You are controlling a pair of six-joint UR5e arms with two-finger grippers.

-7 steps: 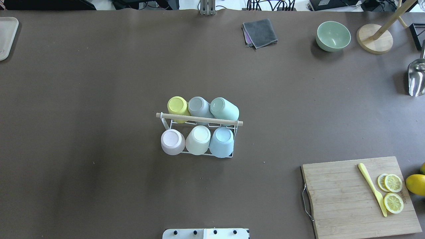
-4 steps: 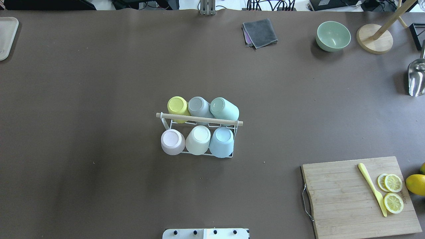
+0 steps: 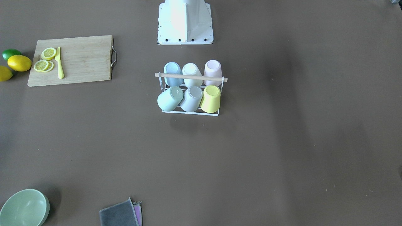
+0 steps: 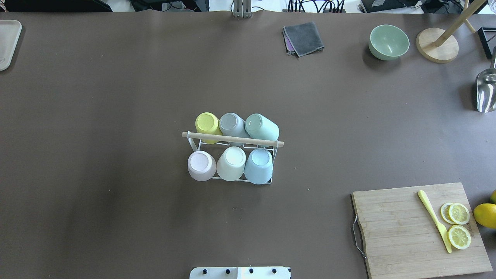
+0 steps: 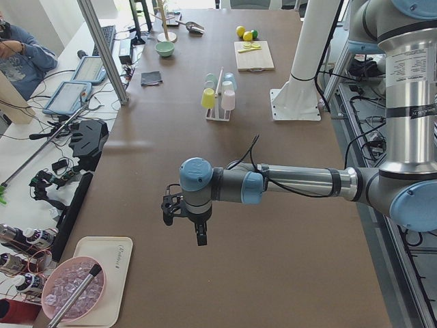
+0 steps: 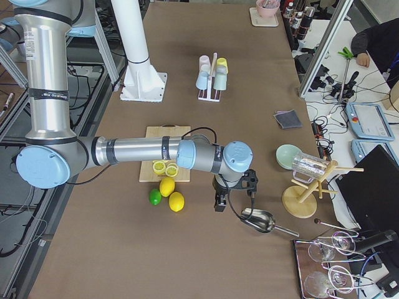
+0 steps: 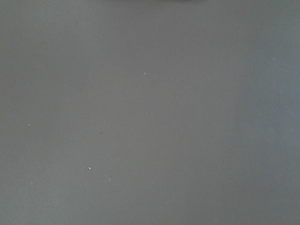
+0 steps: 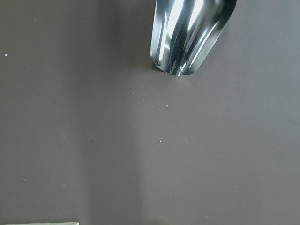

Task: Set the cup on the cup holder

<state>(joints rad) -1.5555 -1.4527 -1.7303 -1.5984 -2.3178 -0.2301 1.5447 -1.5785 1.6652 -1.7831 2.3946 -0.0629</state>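
The cup holder (image 4: 232, 139) is a white wire rack with a wooden rod handle, at the middle of the table; it also shows in the front view (image 3: 190, 77). Several pastel cups sit upside down on its prongs in two rows: yellow (image 4: 207, 124), grey (image 4: 231, 124) and green (image 4: 261, 127) behind, pink (image 4: 200, 164), cream (image 4: 231, 162) and blue (image 4: 259, 164) in front. My left gripper (image 5: 191, 229) hangs over bare table far to the left. My right gripper (image 6: 219, 202) hangs far right, near a metal scoop. I cannot tell whether either is open or shut.
A wooden cutting board (image 4: 403, 232) with lemon slices and a yellow knife lies at the front right. A green bowl (image 4: 388, 42), grey cloth (image 4: 304, 38), wooden stand (image 4: 437, 44) and metal scoop (image 4: 486, 91) sit at the back right. A tray (image 4: 7, 42) is at the far left.
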